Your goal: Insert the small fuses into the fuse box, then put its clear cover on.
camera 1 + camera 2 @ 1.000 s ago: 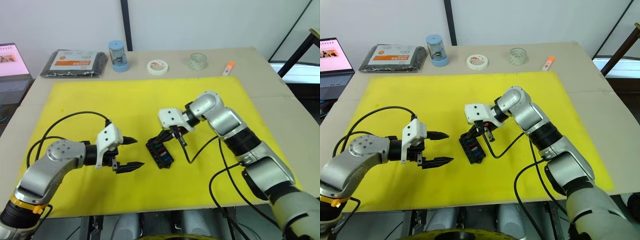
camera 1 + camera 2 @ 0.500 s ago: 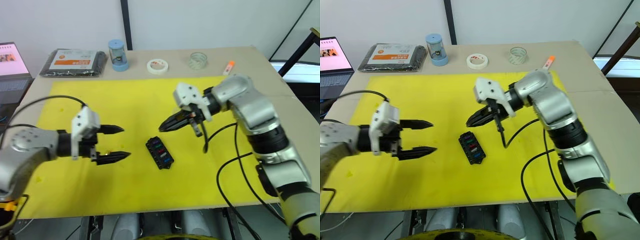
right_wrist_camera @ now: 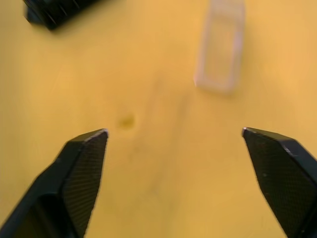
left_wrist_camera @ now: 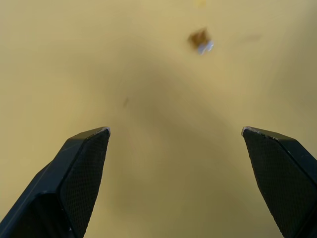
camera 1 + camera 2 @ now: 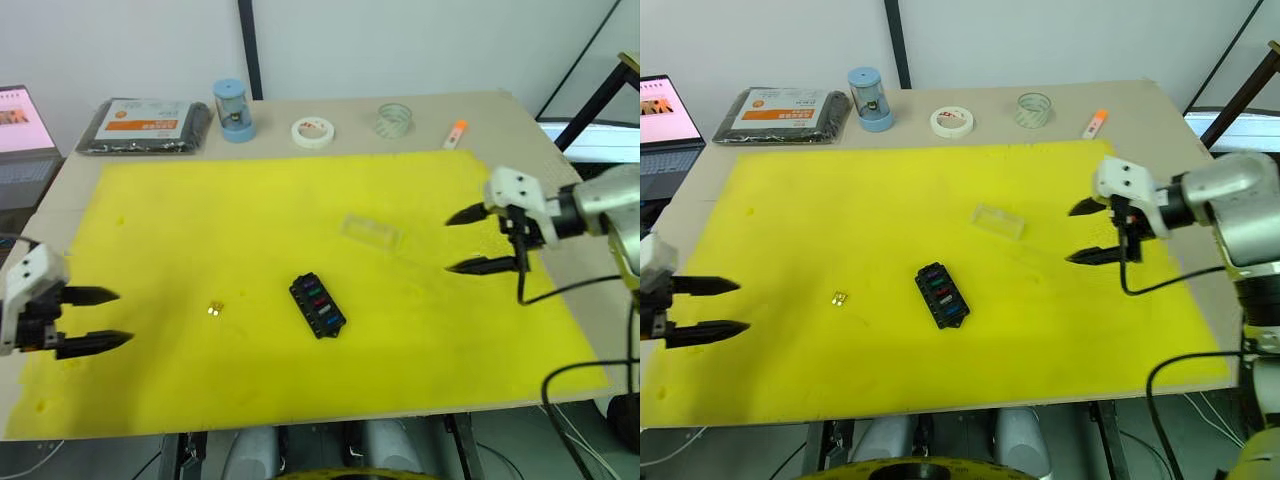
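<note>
The black fuse box point(image 5: 318, 306) lies mid-mat with several coloured small fuses seated in its slots. One loose yellowish fuse point(image 5: 214, 309) rests on the mat to its left, also in the left wrist view point(image 4: 200, 40). The clear cover point(image 5: 371, 231) lies flat beyond the box, to its right; the right wrist view has it point(image 3: 221, 49) near the box's end point(image 3: 59, 10). My left gripper point(image 5: 124, 317) is open and empty at the mat's left edge. At the right side of the mat my right gripper point(image 5: 447, 244) is open and empty, pointing toward the cover.
The yellow mat point(image 5: 250, 210) covers most of the table. Along the back edge stand a black packet point(image 5: 148, 125), a blue cylinder point(image 5: 235, 110), a white tape roll point(image 5: 313, 131), a clear tape roll point(image 5: 395, 121) and an orange marker point(image 5: 456, 134). A laptop point(image 5: 20, 120) sits far left.
Both arms pulled outward from the fuse box, the left to the left edge and the right to the right. The right gripper went from shut to open. Cover and loose fuse came into view.
</note>
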Motion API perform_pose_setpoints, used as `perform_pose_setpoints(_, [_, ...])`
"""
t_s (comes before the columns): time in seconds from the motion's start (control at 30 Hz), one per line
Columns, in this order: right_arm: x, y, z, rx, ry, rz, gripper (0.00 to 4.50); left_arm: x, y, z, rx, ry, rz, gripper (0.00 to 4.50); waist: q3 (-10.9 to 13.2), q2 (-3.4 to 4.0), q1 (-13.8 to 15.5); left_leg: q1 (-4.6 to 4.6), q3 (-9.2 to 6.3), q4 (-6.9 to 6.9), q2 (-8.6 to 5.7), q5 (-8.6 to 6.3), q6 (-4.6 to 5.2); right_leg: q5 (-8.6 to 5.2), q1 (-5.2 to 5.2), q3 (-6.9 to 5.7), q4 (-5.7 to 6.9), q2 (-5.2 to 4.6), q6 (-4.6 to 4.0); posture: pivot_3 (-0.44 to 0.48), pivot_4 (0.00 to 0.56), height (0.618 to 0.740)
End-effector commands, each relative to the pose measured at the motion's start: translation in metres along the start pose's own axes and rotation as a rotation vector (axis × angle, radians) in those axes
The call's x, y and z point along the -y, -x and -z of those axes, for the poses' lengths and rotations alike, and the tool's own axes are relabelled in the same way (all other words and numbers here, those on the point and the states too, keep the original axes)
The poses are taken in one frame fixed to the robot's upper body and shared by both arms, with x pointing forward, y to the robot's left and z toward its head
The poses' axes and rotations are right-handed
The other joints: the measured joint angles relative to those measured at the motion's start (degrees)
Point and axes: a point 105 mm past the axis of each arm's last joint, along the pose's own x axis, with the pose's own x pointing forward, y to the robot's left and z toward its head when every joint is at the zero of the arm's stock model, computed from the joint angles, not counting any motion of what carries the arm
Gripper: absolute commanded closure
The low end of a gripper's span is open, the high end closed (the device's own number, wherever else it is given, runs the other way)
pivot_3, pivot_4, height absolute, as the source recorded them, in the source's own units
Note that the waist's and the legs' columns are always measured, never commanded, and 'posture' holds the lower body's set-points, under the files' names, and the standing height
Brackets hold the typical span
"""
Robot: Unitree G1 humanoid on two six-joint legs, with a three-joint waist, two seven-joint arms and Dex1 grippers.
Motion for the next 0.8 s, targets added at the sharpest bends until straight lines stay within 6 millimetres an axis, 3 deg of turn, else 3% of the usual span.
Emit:
perform_pose_setpoints(0.03, [0.01, 0.024, 0.021, -0.056, -0.019, 0.094, 0.03, -0.01, 0.015, 0.003, -0.024, -0.035, -0.044, 0.0, 0.0, 0.02, 0.1, 0.0, 0.01, 0.0, 0.01, 0.0, 0.0, 0.0, -0.01, 0.0, 0.01, -0.01, 0.0, 0.0, 0.15, 0.74])
perform_pose_setpoints(0.17, [0.011, 0.033, 0.044, -0.106, -0.064, 0.135, 0.03, -0.013, 0.017, 0.008, -0.024, -0.025, -0.053, 0.0, 0.0, 0.03, 0.0, -0.03, 0.06, 0.0, 0.05, 0.01, -0.01, 0.01, -0.07, 0.04, 0.03, -0.04, 0.01, 0.0, 0.15, 0.74])
perform_pose_setpoints(0.33, [0.013, 0.029, 0.033, -0.067, -0.044, 0.146, 0.03, -0.01, 0.01, 0.004, -0.008, -0.034, -0.026, 0.0, 0.0, 0.09, -0.2, -0.02, 0.08, 0.0, 0.09, 0.01, -0.01, 0.01, -0.11, 0.06, 0.07, -0.02, 0.02, 0.0, 0.15, 0.74])
perform_pose_setpoints(0.6, [-0.004, -0.007, -0.061, 0.201, 0.083, 0.011, 0.03, 0.013, -0.019, -0.025, 0.091, -0.011, 0.128, 0.0, 0.1, 0.11, 0.0, -0.05, 0.04, 0.0, 0.12, 0.07, -0.12, 0.02, -0.13, 0.09, 0.11, -0.01, 0.03, 0.0, 0.15, 0.74])
perform_pose_setpoints(0.8, [-0.053, -0.059, -0.133, 0.334, 0.243, -0.224, 0.03, 0.03, -0.039, -0.048, 0.191, 0.167, 0.326, 0.0, 0.0, 0.03, 0.1, -0.06, 0.0, 0.02, 0.1, 0.05, -0.08, 0.03, -0.1, 0.09, 0.13, -0.02, 0.03, 0.0, 0.15, 0.74])
